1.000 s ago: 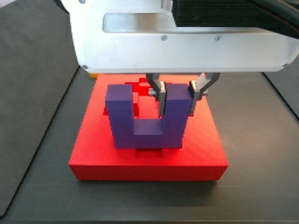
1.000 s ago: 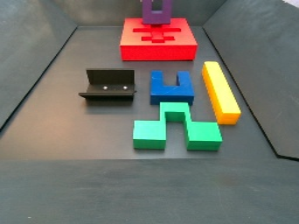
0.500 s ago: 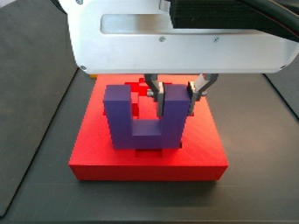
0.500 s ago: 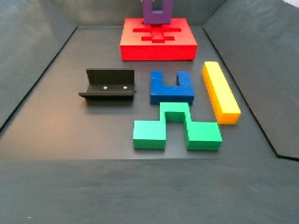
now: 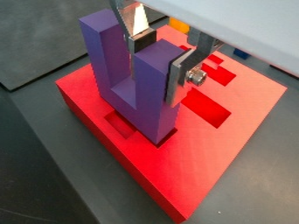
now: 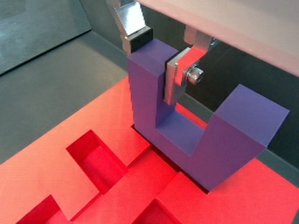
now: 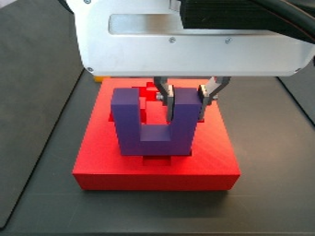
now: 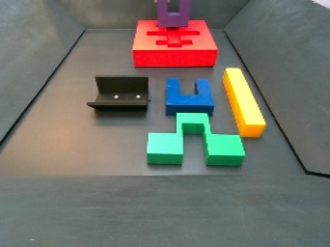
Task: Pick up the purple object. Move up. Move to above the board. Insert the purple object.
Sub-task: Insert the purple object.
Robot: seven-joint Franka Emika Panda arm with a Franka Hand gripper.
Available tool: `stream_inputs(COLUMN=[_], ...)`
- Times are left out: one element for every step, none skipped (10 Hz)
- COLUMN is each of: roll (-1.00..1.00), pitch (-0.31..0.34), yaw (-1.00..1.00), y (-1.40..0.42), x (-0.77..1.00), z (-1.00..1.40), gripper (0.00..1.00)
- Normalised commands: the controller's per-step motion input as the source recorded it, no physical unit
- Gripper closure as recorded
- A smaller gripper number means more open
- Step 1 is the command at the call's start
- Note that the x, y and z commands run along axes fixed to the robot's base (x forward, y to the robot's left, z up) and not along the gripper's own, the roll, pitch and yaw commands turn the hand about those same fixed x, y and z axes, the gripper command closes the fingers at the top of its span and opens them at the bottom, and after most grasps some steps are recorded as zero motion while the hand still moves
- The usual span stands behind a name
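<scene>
Standing upright on the board [image 7: 157, 157], the purple object [image 7: 154, 123] has its 2 prongs pointing up and its joining bar down at the red surface, held at a recessed slot near the slab's edge. The gripper [image 7: 187, 97] is directly above the board, under the large white housing, and its flat silver fingers [image 5: 184, 70] are closed on 1 prong of the purple object, a plate pressed against each face of that prong in both wrist views [image 6: 177, 77]. The other prong stands free beside it.

The floor [image 8: 77, 135] is a dark grey matte sheet with low dark walls sloping up at its sides. In a side view the board lies at the far end of this floor, and the fixture [image 8: 119, 95] stands nearer the camera, well apart from it. Just beside the fixture sits a blue notched block [image 8: 188, 96], with a long yellow bar [image 8: 242, 99] lying alongside it. A green notched block [image 8: 194, 138] rests nearest the camera, close to the blue one.
</scene>
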Motion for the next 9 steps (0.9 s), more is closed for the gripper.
stream_inputs(roll=[0.03,0.03,0.02,0.01,0.01,0.02,0.02,0.02,0.02], pitch=[0.010,0.011,0.000,0.000,-0.009,-0.021,-0.026,-0.019,-0.016], yaw=[-0.05,-0.03,-0.02,-0.05,-0.06,-0.05,-0.03,0.00,0.00], y=[0.00,0.01,0.00,0.00,0.00,0.00,0.00,0.00,0.03], x=[0.07,0.08,0.11,0.17,0.20,0.24,0.21,0.22,0.29], z=[-0.16,-0.17,-0.21,-0.29,-0.39,-0.46,-0.50,-0.51,-0.56], gripper=[1.00,1.00,1.00,1.00,1.00,1.00,1.00,1.00,1.00])
